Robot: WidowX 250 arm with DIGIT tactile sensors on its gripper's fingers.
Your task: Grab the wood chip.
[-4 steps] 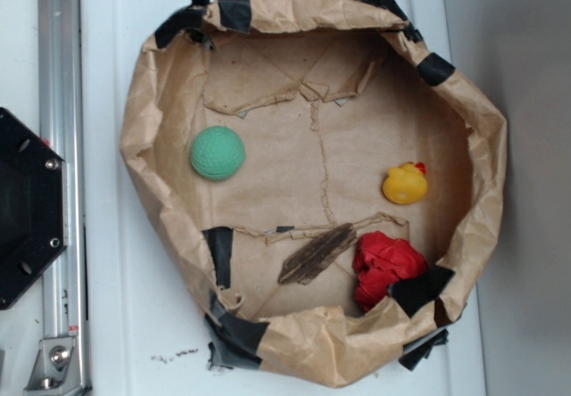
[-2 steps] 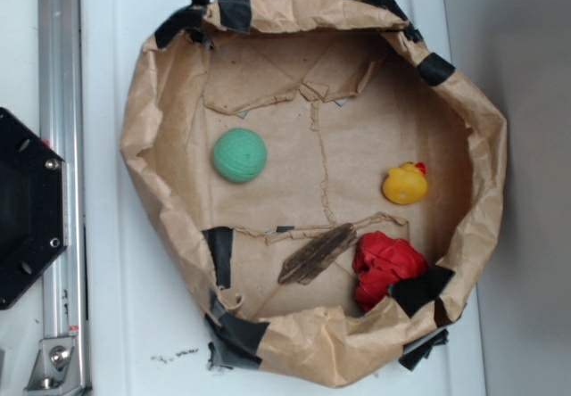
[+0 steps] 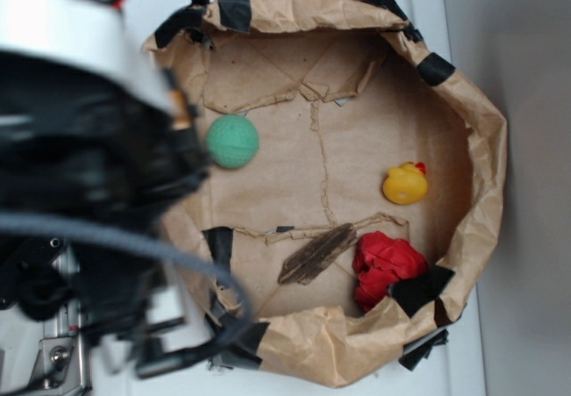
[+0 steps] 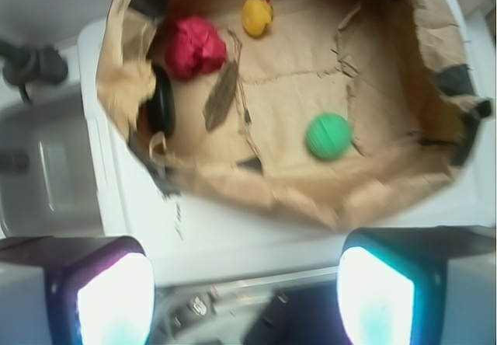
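Looming blurred over the left side of the exterior view, the arm overlaps the left rim of the brown paper basin; the wood chip lies flat near the lower wall, just left of the red wad; green ball upper left, yellow duck at right. Wrist view: pincer spread open, empty, above the white surface outside the basin, well apart from the chip.
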